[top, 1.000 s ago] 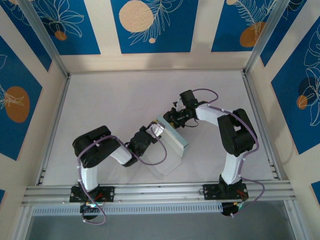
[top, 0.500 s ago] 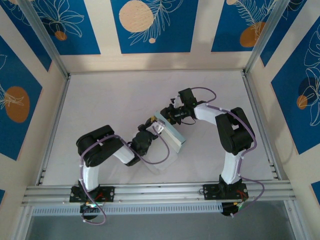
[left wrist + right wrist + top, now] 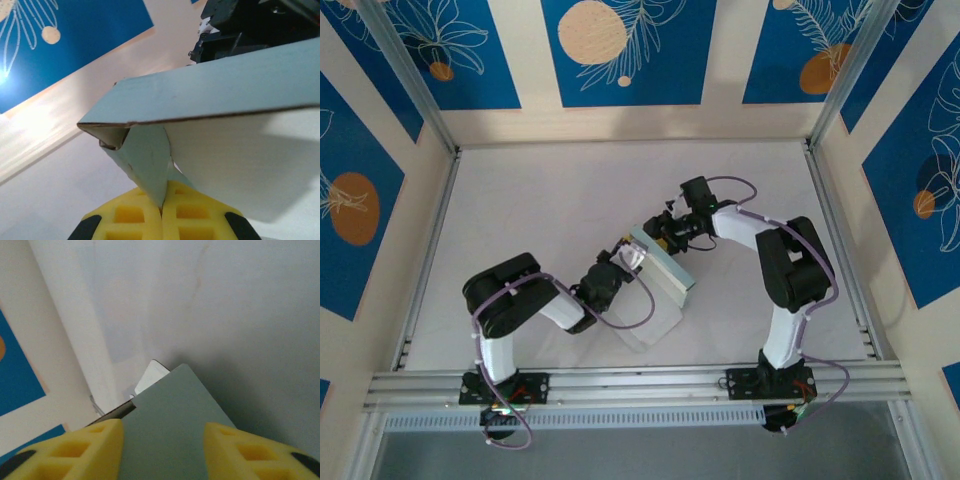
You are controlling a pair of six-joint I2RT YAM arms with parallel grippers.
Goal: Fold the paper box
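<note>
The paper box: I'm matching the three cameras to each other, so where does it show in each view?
Top external: the paper box sits just below the picture's centre.
Left wrist: centre and right, one flap pinched in the left tool.
Right wrist: bottom centre, its green panel between the yellow fingers.
Shared landmark: the blue patterned wall, top left in left wrist, left edge in right wrist.

A pale grey-white matte surface (image 3: 550, 210) spreads between cream walls (image 3: 525, 60). The walls carry deep blue rectangular panels (image 3: 620, 75) with white line-drawn leaves and peach or orange discs (image 3: 592, 32). Slanting silver aluminium posts (image 3: 413, 85) rise at the two far corners. Ribbed silver aluminium rails (image 3: 640, 385) run along the near edge. In the left wrist view, a blue panel with a white daisy-like drawing (image 3: 75, 35) sits above a cream band (image 3: 55, 115).
</note>
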